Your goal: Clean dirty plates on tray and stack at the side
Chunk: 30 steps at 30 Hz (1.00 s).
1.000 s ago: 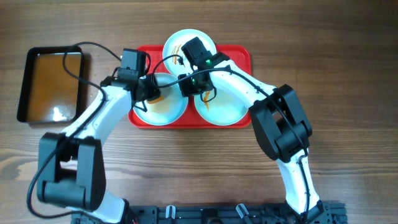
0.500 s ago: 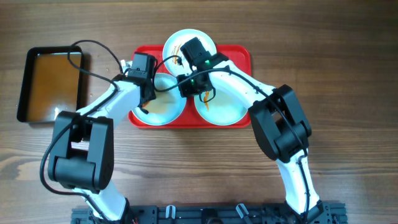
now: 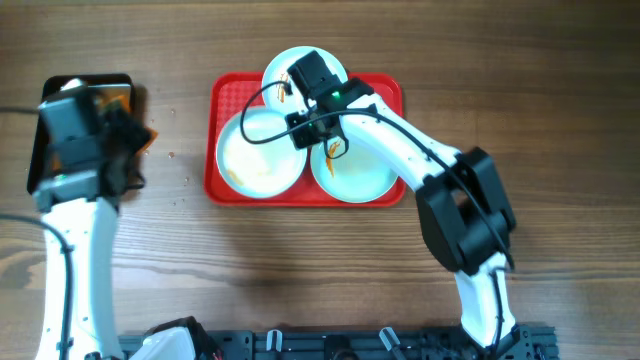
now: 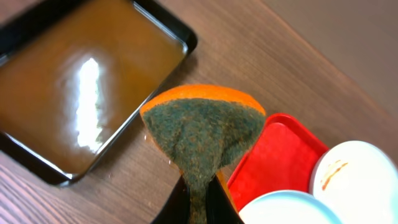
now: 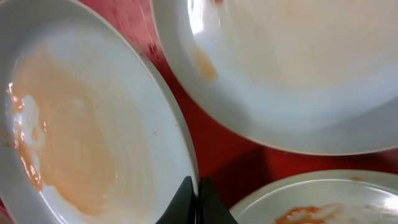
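Observation:
Three plates are at the red tray [image 3: 225, 95]: a left plate [image 3: 255, 160] smeared pale orange, being lifted off it, a back plate [image 3: 290, 65] with orange streaks, and a right plate [image 3: 360, 170] with a streak. My right gripper [image 3: 300, 135] is shut on the left plate's rim [image 5: 189, 168], pinching it between both fingers. My left gripper [image 4: 198, 202] is shut on a green and orange sponge [image 4: 202, 127] and holds it above the table between the black pan and the tray; in the overhead view it is at the pan's right edge [image 3: 125, 140].
A black pan [image 3: 85, 135] of brownish water stands at the far left and also shows in the left wrist view [image 4: 74, 93]. Small droplets dot the wood between pan and tray. Bare wood lies in front of the tray.
My left arm has pulled the sponge off the left plate and swung left to the black pan. My right gripper has stayed on the plate's rim.

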Each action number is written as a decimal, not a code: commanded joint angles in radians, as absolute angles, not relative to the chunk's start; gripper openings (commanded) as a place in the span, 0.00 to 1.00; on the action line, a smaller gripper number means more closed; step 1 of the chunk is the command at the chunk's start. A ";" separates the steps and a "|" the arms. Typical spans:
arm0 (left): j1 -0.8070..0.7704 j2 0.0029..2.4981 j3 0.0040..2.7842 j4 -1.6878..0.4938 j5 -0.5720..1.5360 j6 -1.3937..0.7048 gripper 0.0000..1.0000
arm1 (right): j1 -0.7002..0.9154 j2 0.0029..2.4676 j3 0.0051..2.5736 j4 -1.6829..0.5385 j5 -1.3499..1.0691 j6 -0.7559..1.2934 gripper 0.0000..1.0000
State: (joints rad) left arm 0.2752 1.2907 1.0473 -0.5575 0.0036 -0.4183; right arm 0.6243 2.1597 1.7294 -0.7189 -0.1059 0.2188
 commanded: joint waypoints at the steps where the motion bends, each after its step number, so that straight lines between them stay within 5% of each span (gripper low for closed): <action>1: 0.429 1.305 1.048 -0.580 0.190 -0.435 0.04 | 0.696 2.041 1.784 -0.705 0.199 0.110 0.04; 6: 0.516 1.336 1.048 -0.572 0.191 -0.435 0.04 | 0.847 2.012 1.784 -0.567 0.688 -0.210 0.04; 12: 0.516 1.378 1.047 -0.566 0.191 -0.435 0.04 | 0.983 2.012 1.784 -0.335 0.928 -0.651 0.04; 18: 0.516 1.378 1.047 -0.574 0.191 -0.435 0.04 | 1.020 2.012 1.784 -0.278 1.029 -0.775 0.05; 22: 0.516 1.378 1.047 -0.574 0.191 -0.435 0.04 | 1.005 2.012 1.781 -0.389 0.940 -0.454 0.04; 24: 0.515 1.379 1.047 -0.578 0.191 -0.435 0.04 | 0.936 2.012 1.782 -0.573 0.706 0.026 0.04; 27: 0.515 1.379 1.047 -0.578 0.191 -0.435 0.04 | 0.818 2.001 1.782 -0.664 0.376 0.237 0.04; 30: 0.515 1.379 1.047 -0.585 0.191 -0.435 0.04 | 0.479 1.946 1.782 -0.754 -0.030 0.489 0.04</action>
